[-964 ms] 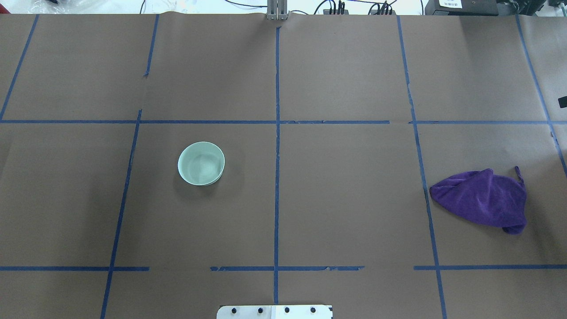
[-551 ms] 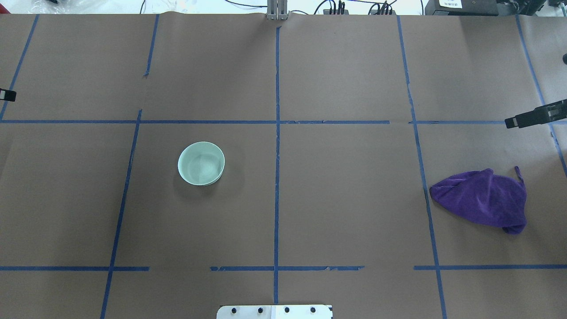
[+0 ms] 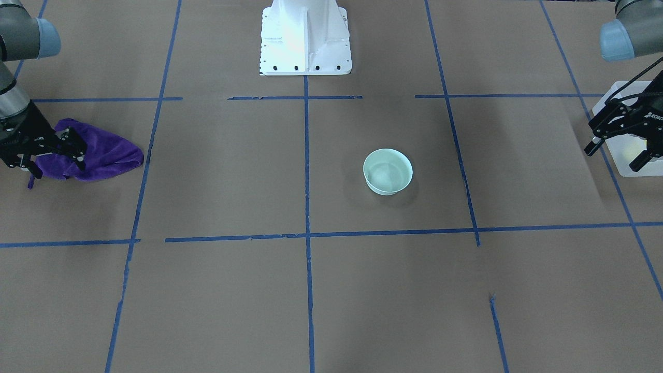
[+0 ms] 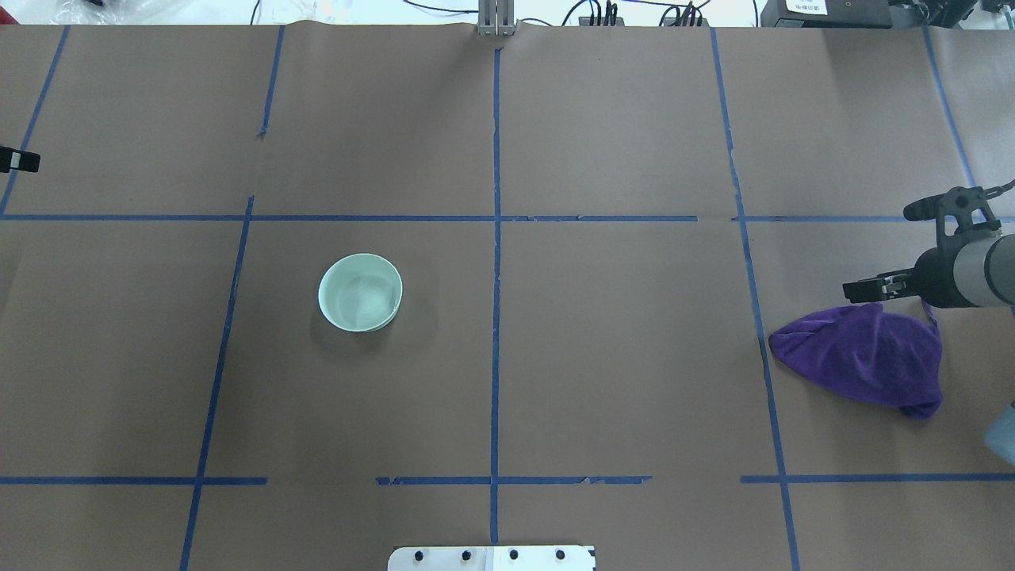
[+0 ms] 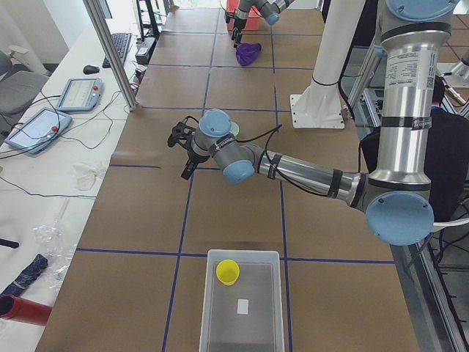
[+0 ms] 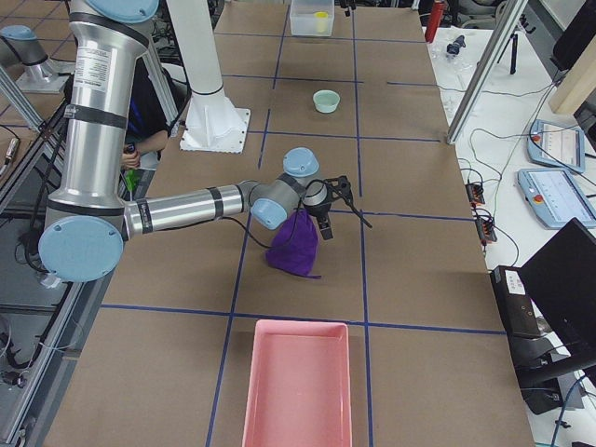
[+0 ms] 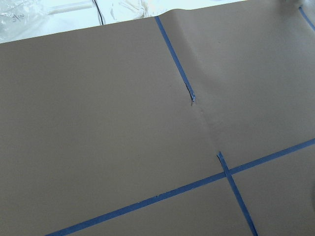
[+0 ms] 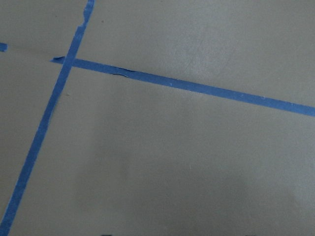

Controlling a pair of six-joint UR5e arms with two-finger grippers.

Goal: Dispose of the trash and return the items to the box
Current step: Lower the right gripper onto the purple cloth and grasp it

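Note:
The mint-green bowl [image 4: 360, 292] stands upright and empty on the brown table, also in the front view [image 3: 387, 171]. The yellow cup [image 5: 228, 272] sits inside the frosted white box [image 5: 242, 323] at the table's left end. My left gripper [image 3: 616, 155] is open and empty, raised between box and bowl [image 5: 182, 152]; only one fingertip [image 4: 17, 161] shows overhead. My right gripper [image 4: 882, 252] is open and empty, hovering at the far edge of the purple cloth [image 4: 864, 361], also in the front view [image 3: 44, 155].
A pink bin [image 6: 296, 391] stands at the table's right end beyond the cloth. The white robot base plate [image 3: 305, 36] is at the near middle edge. Blue tape lines cross the brown paper. Tablets and cables lie beyond the far edge.
My right arm has come in from the right edge and swung down toward the cloth. My left fingertip has edged slightly further in at the left edge. The bowl and cloth have not moved.

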